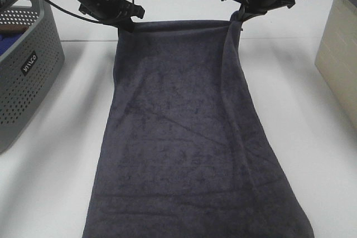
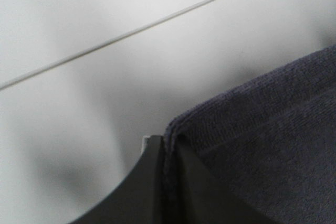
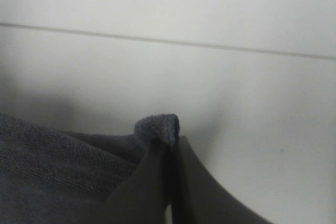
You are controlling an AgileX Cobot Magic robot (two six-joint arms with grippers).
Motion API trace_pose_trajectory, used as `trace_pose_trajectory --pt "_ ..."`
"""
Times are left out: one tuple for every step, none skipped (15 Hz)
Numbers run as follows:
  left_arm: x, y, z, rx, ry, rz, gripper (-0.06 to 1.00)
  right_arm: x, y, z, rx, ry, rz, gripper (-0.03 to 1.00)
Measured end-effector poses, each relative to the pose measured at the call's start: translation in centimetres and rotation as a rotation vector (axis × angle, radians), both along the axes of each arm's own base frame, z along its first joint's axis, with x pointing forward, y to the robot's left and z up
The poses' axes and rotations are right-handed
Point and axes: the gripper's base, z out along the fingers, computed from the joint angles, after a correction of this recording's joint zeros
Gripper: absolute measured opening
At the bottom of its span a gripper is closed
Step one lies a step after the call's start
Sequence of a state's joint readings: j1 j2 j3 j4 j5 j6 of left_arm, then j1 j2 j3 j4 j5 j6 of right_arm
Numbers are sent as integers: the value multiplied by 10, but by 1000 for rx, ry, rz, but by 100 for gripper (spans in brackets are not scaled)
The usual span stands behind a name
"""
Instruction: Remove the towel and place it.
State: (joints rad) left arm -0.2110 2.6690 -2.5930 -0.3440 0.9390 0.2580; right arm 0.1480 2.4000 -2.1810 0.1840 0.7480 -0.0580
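- The charcoal towel (image 1: 184, 137) spreads from the far side toward the near edge, with its two far corners raised.
- The left gripper (image 1: 127, 22) is clamped on the far-left corner, and the right gripper (image 1: 239, 16) on the far-right corner.
- The step in hand looks like the carry. Next, both arms should probably move together with the far hem taut, then lower the towel onto the white table (image 1: 50, 182).

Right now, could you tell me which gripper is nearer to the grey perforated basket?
Left. The left gripper pinches the towel corner on the side of the basket; the right gripper holds the opposite corner, farther across the table.
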Motion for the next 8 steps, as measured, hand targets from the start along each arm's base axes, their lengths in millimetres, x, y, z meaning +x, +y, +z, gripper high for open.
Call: trace_pose_trajectory --pt "2 0 2 -6 -28 10 2 2 0 3 5 -36 -6 1" --pt "5 0 4 -13 -61 22 2 4 0 5 5 -60 -7 1" --pt "6 0 4 -16 -76 27 2 5 0 6 0 -71 -3 1" --pt "11 -1 10 -31 -156 53 2 6 -1 6 -31 -103 27 1" --pt "13 -1 11 -36 -184 61 2 8 -2 7 -59 -127 40 1" --pt "14 -1 12 -38 -200 65 2 8 -3 7 -85 -137 53 1" --pt "15 -2 12 -39 -210 65 2 9 -4 8 -103 -152 60 1" --pt "15 -2 9 -38 -209 65 2 10 -3 9 -111 -170 67 1"
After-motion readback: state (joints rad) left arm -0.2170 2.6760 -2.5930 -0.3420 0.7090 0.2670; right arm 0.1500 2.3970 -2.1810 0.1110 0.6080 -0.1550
